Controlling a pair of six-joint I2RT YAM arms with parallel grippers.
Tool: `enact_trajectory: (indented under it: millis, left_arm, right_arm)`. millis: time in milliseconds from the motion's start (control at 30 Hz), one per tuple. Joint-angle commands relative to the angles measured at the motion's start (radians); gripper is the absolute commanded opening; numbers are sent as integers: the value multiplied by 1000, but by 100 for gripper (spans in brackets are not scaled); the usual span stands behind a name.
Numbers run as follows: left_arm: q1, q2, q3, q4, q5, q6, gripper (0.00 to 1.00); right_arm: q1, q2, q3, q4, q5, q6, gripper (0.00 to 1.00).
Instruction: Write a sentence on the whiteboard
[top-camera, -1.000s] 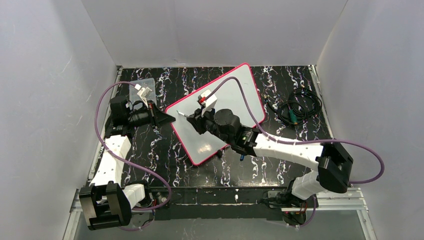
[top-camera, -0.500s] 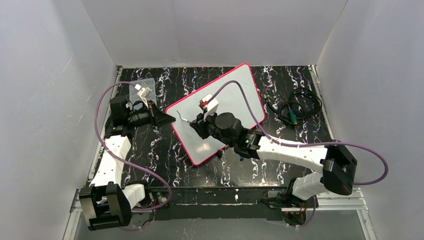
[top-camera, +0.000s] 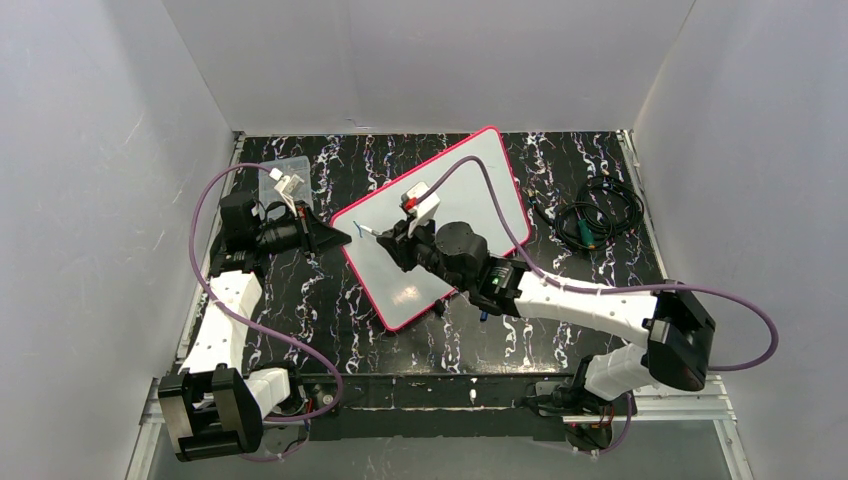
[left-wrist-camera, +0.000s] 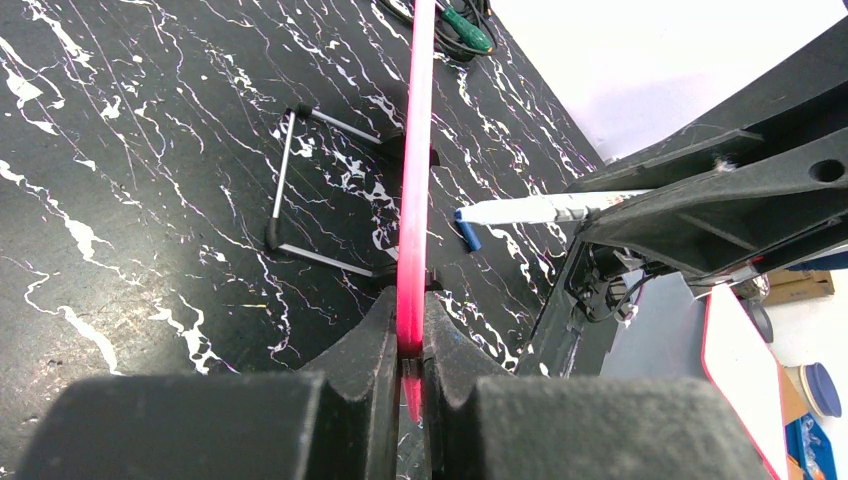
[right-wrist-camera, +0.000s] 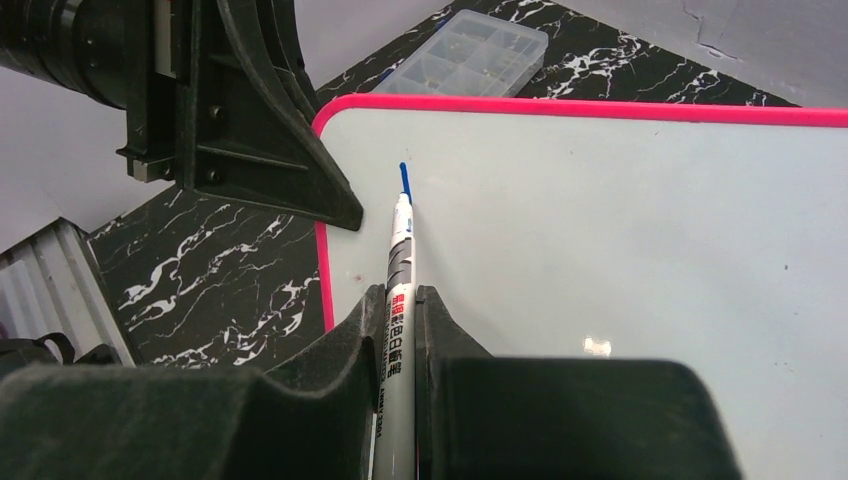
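The whiteboard, white with a pink-red rim, stands tilted on the table. My left gripper is shut on its left corner; in the left wrist view the rim runs edge-on between the jaws. My right gripper is shut on a white marker, whose blue tip touches the board near that corner. The sentence shows only as a short blue stroke at the tip; no words are legible. The rest of the board is blank.
A clear compartment box lies at the back left, also in the right wrist view. A coil of black cable lies at the right. A wire stand props the board from behind. A small blue piece lies on the table.
My right gripper has shifted the marker tip slightly near the board's left corner, and a short blue stroke has appeared there. The left arm and the board have not moved.
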Motion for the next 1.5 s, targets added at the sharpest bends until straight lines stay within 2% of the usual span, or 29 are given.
enact_trajectory:
  millis: [0, 500, 900, 1467]
  left_arm:
    - [3, -27, 19, -9, 15, 40, 0]
    - [3, -30, 17, -10, 18, 40, 0]
    - [3, -32, 19, -13, 17, 43, 0]
    - [3, -32, 19, -15, 16, 43, 0]
  right_arm:
    - [7, 29, 63, 84, 10, -28, 1]
    - [7, 78, 85, 123, 28, -47, 1]
    - [7, 39, 43, 100, 166, -50, 1]
    - [7, 23, -22, 87, 74, -17, 1]
